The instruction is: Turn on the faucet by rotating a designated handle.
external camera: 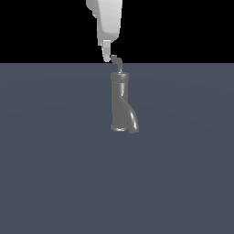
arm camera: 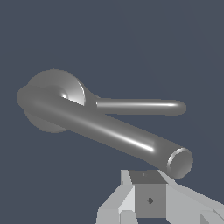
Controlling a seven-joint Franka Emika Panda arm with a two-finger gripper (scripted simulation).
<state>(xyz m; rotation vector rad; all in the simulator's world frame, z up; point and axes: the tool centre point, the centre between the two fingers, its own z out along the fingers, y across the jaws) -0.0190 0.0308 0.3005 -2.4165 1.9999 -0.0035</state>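
Note:
The faucet [external camera: 119,98] is a dull grey upright cylinder with a curved spout [external camera: 131,121] branching down toward the exterior view's right. The thin bent handle [external camera: 117,61] rises from its top collar. My gripper [external camera: 106,58] hangs from above with its tips level with the handle's upturned end, right beside it on the exterior view's left. The fingers look pressed together and hold nothing. In the wrist view the handle [arm camera: 113,133] looms large and close, crossing over the round collar [arm camera: 65,85], and its capped tip [arm camera: 179,162] sits just past my gripper [arm camera: 148,192]. The spout [arm camera: 140,106] shows thinner behind it.
The faucet stands alone on a flat slate-blue floor [external camera: 55,173]. The white arm [external camera: 107,18] comes down from above against a black background.

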